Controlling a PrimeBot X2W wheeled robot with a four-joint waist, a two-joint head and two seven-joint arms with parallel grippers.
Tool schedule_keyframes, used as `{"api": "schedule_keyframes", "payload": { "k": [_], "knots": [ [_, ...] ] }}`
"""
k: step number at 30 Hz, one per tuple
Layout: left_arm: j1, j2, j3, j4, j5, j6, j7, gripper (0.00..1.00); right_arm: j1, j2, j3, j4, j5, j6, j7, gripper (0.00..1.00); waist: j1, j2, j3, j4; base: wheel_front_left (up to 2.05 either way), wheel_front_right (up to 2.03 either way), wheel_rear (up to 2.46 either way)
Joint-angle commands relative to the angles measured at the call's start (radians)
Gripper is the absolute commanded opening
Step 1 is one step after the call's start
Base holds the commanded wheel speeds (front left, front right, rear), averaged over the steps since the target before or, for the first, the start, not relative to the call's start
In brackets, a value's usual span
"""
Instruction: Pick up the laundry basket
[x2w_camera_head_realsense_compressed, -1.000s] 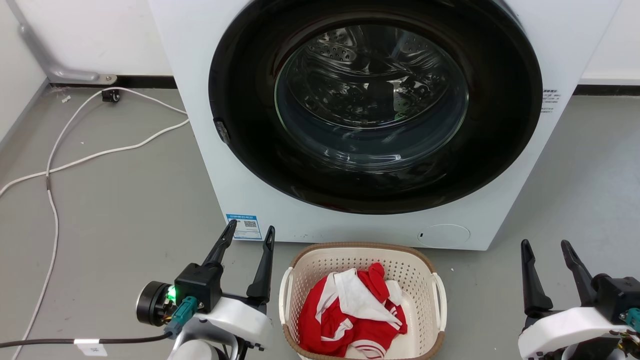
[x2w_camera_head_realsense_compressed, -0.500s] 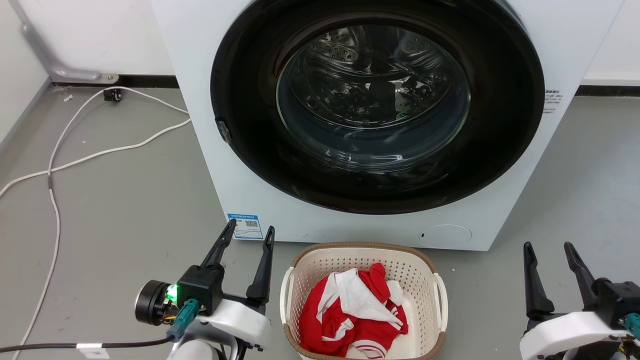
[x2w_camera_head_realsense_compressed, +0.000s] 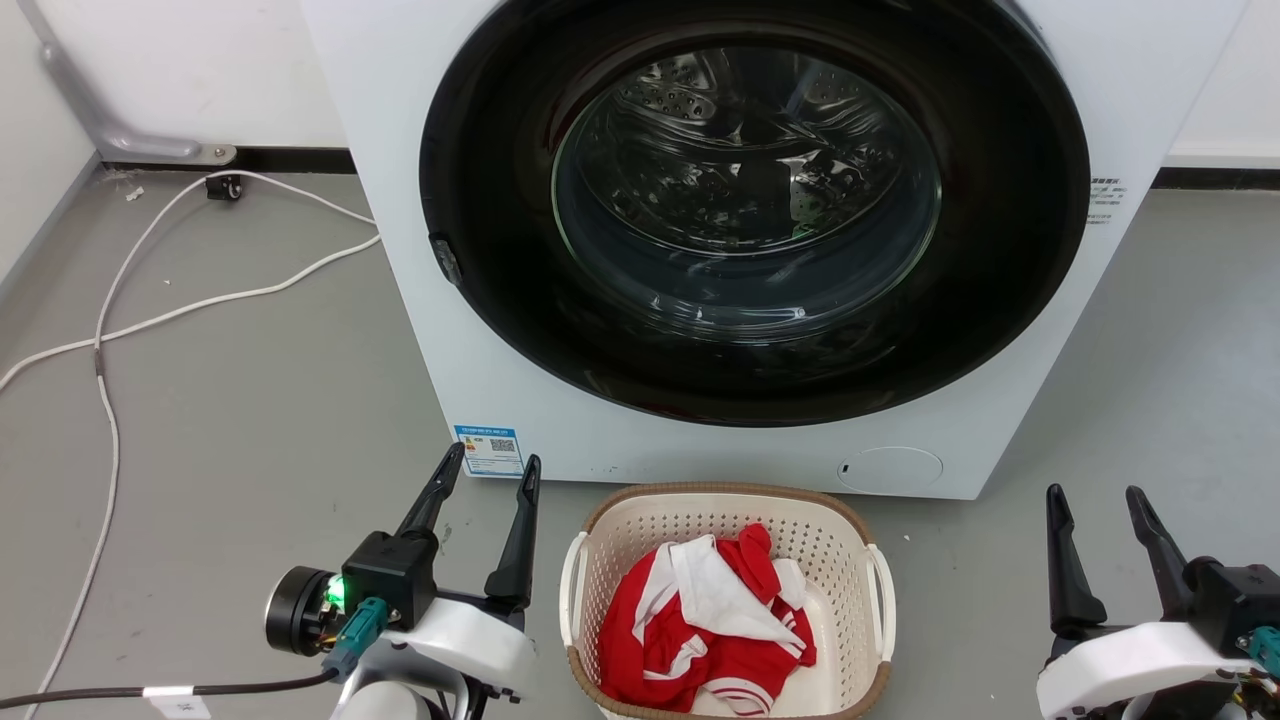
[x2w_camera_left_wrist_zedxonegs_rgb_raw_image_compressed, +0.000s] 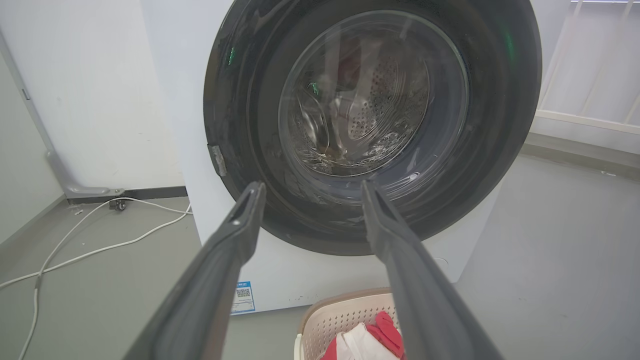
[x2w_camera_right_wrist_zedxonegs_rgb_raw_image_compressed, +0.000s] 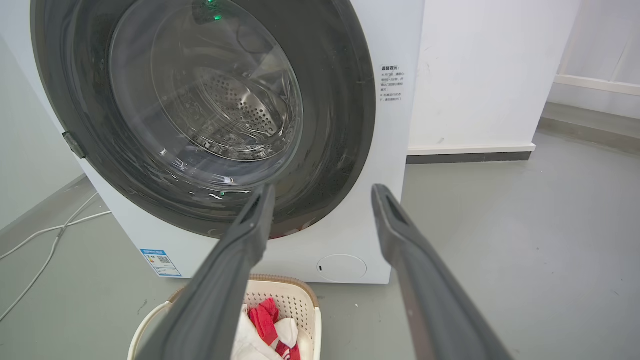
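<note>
On the floor (x2w_camera_head_realsense_compressed: 250, 420) the washer (x2w_camera_head_realsense_compressed: 400, 250) stands with its door shut, and the basket (x2w_camera_head_realsense_compressed: 720, 492) sits just before it, holding red-and-white clothes (x2w_camera_head_realsense_compressed: 720, 620). The left gripper (x2w_camera_head_realsense_compressed: 495, 456) hovers just beside the basket, spread and empty. The right gripper (x2w_camera_head_realsense_compressed: 1092, 492) hovers farther out, also spread and empty. The step looks like the approach, with nothing grasped yet. Next, each gripper likely must drop to its handle (left (x2w_camera_head_realsense_compressed: 566, 590), right (x2w_camera_head_realsense_compressed: 885, 590)), close, and lift evenly.

A white washing machine (x2w_camera_head_realsense_compressed: 745, 210) stands on the grey floor (x2w_camera_head_realsense_compressed: 250, 440), white cables (x2w_camera_head_realsense_compressed: 262, 293) lying beside it.
</note>
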Motion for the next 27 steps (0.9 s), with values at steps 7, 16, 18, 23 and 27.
{"api": "schedule_keyframes", "payload": {
  "k": [7, 16, 18, 23, 27],
  "knots": [
    [0.006, -0.003, 0.009, 0.005, 0.003, -0.005, -0.005, 1.0, -0.022, -0.001, 0.0, 0.015, -0.002, 0.0, -0.015, 1.0, 0.0, 0.0, 0.001, 0.0, 0.0, 0.0, 0.0],
    [-0.003, -0.005, 0.02, 0.011, 0.011, -0.006, -0.005, 1.0, -0.028, -0.001, 0.0, 0.031, -0.001, 0.0, -0.018, 1.0, 0.0, 0.0, 0.008, -0.006, 0.0, 0.0, 0.0],
    [-0.015, -0.005, 0.021, 0.019, 0.01, -0.007, -0.005, 1.0, -0.037, -0.001, -0.003, 0.04, 0.004, 0.0, -0.009, 1.0, 0.0, 0.0, 0.016, -0.008, 0.0, 0.0, 0.0],
    [-0.066, -0.005, 0.012, 0.051, 0.015, -0.01, -0.004, 1.0, -0.07, 0.0, -0.015, 0.074, 0.008, 0.0, 0.009, 1.0, 0.0, 0.0, 0.063, -0.019, 0.0, 0.0, 0.0],
    [-0.132, -0.006, 0.016, 0.087, 0.008, -0.016, -0.004, 1.0, -0.126, 0.0, -0.015, 0.111, 0.012, 0.0, 0.026, 1.0, 0.0, 0.0, 0.134, -0.036, 0.0, 0.0, 0.0]
  ]
}}
